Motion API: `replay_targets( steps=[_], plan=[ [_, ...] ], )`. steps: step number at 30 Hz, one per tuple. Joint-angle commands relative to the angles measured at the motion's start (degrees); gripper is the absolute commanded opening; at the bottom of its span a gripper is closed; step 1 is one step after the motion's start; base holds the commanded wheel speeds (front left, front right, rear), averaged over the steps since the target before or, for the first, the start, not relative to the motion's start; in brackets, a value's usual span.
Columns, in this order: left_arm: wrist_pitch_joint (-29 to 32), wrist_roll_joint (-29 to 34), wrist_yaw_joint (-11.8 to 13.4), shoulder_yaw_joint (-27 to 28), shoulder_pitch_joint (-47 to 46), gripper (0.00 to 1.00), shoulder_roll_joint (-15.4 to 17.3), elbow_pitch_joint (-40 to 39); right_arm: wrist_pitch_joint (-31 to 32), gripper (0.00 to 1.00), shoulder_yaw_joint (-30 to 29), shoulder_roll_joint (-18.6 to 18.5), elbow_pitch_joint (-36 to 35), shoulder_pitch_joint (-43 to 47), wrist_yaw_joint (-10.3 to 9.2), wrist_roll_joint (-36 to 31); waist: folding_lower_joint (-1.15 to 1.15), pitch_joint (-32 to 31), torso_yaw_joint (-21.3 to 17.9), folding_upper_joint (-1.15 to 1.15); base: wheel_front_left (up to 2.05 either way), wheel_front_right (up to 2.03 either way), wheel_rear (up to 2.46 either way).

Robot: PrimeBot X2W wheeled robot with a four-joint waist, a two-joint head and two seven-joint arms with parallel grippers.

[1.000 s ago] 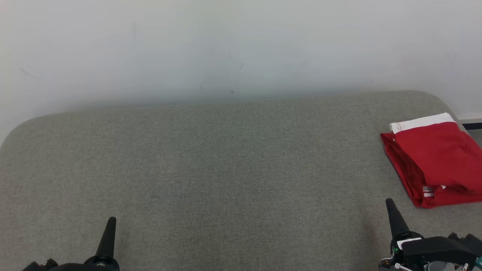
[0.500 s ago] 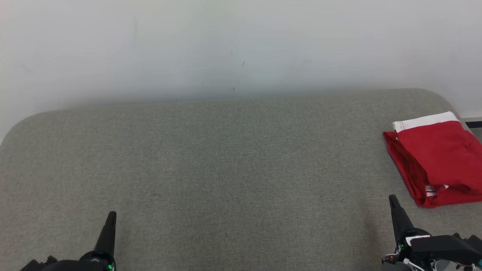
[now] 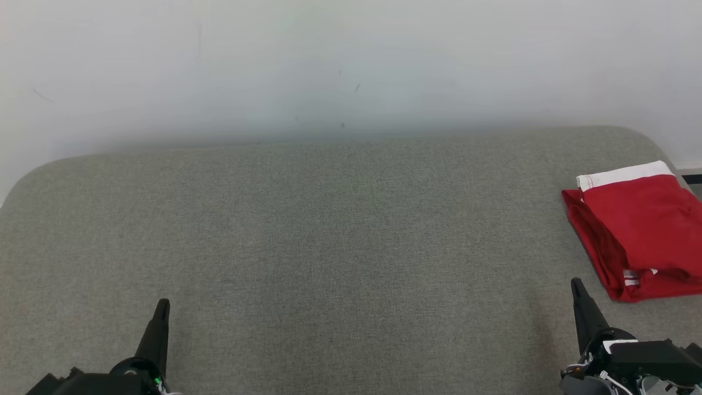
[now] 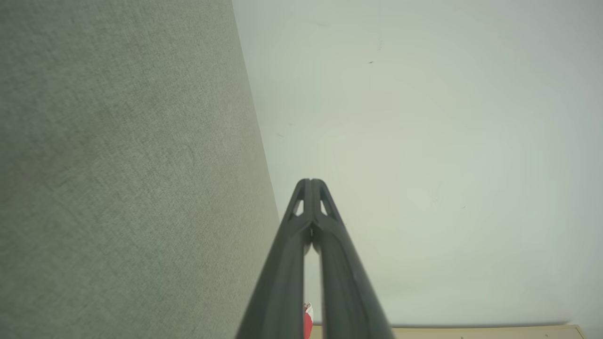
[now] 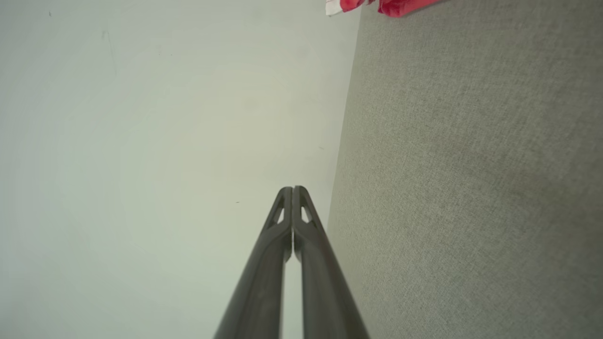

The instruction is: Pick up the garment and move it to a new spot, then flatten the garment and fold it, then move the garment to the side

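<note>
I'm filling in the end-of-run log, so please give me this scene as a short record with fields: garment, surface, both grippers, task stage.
garment: red with a white band, folded, lying flat
garment place: far right of the grey padded surface, close to its right edge
left gripper: shut, empty, low at the near left
right gripper: shut, empty, near right, just short of the garment and apart from it
background: pale wall behind the surface
task stage: garment looks folded and set aside; probably finished

garment (image 3: 641, 219) cropped by head view's right edge, remainder unseen
</note>
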Motion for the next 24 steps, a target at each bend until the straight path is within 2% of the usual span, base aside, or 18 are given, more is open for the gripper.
replay_targets(
  steps=[1,11,24],
  plan=[
    [0.4,-1.5,-0.4,0.2,-0.9,0.00,0.3,-0.3,0.4,0.00,-0.3,0.1,-0.6,-0.6,-0.11,1.6,0.00,0.1,0.1,-0.01,0.00,0.00,0.00],
    [1.3,-5.0,-0.5,0.3,-1.3,0.00,0.4,-0.4,1.2,0.00,-1.0,0.3,-1.1,-0.6,-0.12,4.9,0.00,0.5,0.3,-0.01,0.00,0.00,0.00],
    [1.3,-4.7,-0.4,0.3,-1.2,0.00,0.3,-0.4,1.2,0.00,-0.9,0.2,-1.1,-0.5,-0.12,4.6,0.00,0.5,0.3,-0.01,0.00,0.00,0.00]
  ],
)
